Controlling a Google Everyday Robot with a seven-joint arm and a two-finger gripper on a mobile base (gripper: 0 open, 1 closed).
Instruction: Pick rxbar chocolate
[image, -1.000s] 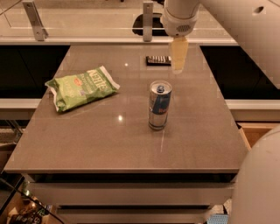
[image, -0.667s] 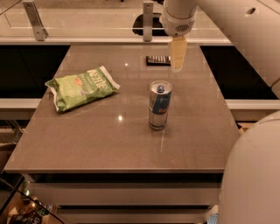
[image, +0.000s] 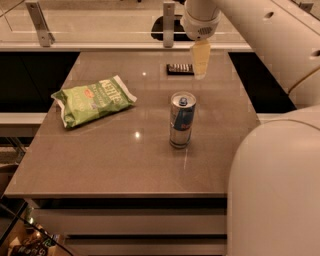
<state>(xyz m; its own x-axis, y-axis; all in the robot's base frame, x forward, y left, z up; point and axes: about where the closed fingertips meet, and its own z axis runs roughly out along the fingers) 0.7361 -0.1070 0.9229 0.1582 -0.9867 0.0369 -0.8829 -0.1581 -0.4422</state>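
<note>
Rxbar chocolate (image: 180, 69) lies flat near the far edge of the table (image: 115, 165), a little right of the middle. Its long side runs left to right, and its dark wrapper shows a row of pale markings.

Furthest left is a green chip bag (image: 93, 100), lying flat on the left half of the table with its right end turned toward the far side. It is well apart from the bar, with only table top between them.

Next comes a silver-blue drink can (image: 182, 120), upright around the middle of the table with its top tab showing. It stands nearer than the bar and almost straight in line with it, so it sits between the near edge and the bar. The two are apart and do not touch.

Just right of the bar's right end hangs the gripper (image: 200, 61), a pale tapered shape pointing down at the table. It is close beside the bar. Whether it touches the wrapper or the table cannot be told, nor how far open it is. Nothing shows in its hold, and bar, bag and can all rest on the table.

A white arm (image: 260, 35) slants from the gripper toward the near right. The robot's white body (image: 275, 195) fills the near right and hides that corner of the table. Beyond the far edge runs a pale ledge (image: 100, 30) with two metal posts.
</note>
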